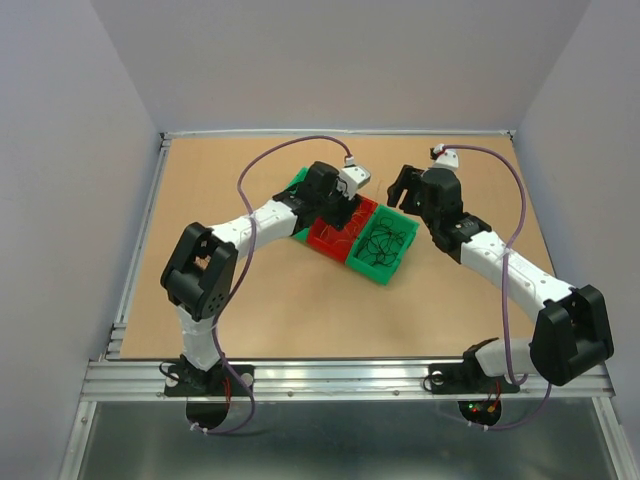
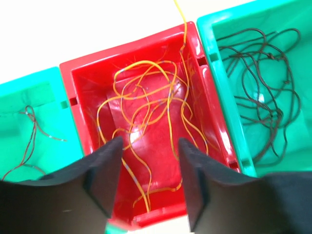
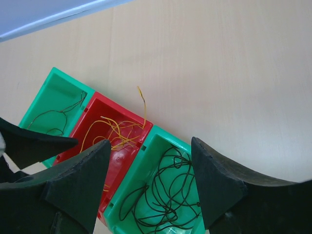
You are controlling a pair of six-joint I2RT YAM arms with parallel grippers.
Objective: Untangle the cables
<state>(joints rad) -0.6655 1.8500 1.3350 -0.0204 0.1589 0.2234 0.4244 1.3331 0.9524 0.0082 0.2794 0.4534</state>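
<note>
Left gripper point(image 2: 150, 142), spread empty over the red bin point(image 2: 78, 68), should rise straight (right gripper point(image 3: 149, 145) spread too) so no orange cables point(image 2: 146, 105) snag.

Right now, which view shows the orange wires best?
Left wrist: the orange wires fill the frame inside the red bin, loops distinct. Right wrist shows them smaller, partly behind a finger. Top view shows them tiny, partly under the left gripper.

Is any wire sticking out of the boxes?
Yes: one yellow strand pokes out over the far rim of the red bin instead of lying inside it. Nothing else looks off.
</note>
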